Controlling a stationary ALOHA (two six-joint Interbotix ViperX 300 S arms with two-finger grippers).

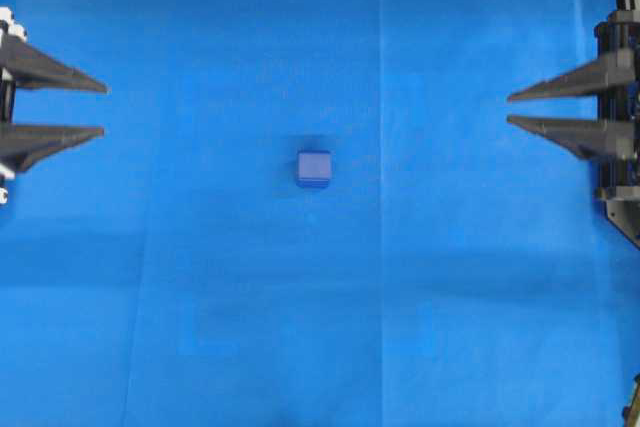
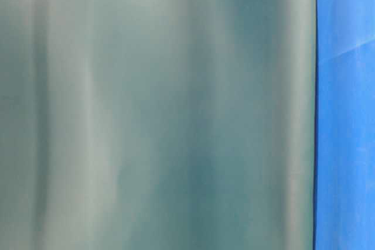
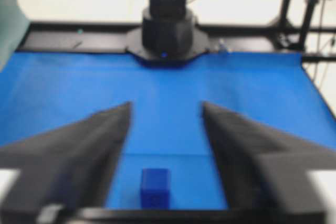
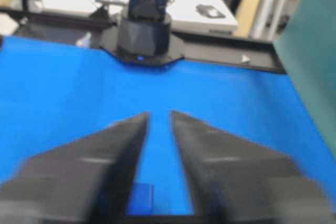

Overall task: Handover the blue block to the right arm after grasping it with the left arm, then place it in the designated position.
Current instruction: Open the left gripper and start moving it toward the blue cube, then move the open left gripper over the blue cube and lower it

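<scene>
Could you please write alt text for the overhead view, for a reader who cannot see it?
A small blue block sits alone mid-cloth. The left hand at the left edge and the right hand opposite both point at it, open and empty.

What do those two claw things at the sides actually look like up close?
Each ends in a tool with two long, dark, pointed fingers like flat wedges. The left tool has white pieces at its finger bases; the right tool looks all black, on a blocky black mount. No markings are readable.
</scene>
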